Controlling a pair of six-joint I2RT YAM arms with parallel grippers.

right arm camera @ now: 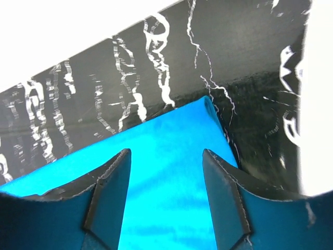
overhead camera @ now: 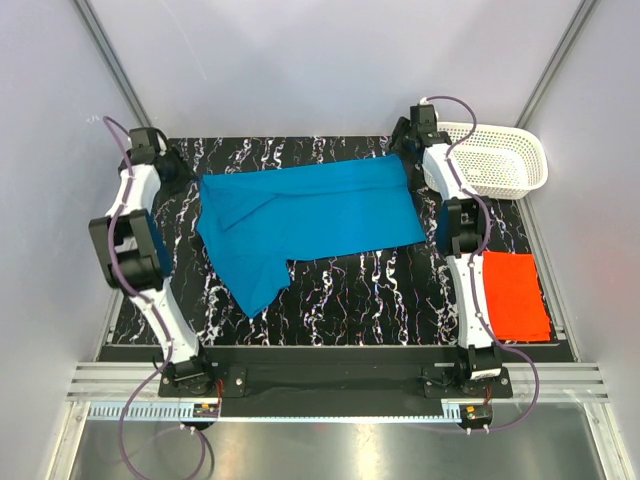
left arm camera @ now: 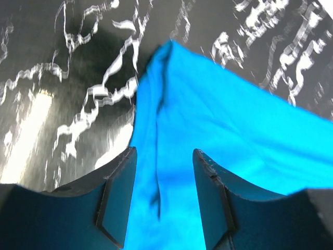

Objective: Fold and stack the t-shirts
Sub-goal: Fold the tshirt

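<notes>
Top external: blue t-shirt (overhead camera: 310,215) central (orange t-shirt (overhead camera: 515,295) right edge).

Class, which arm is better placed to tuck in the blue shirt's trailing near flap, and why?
Likely the left arm: the blue t-shirt trails its flap on that side; the right gripper sits at the far-right corner.

Bright even light; left wrist view blurred.
</notes>
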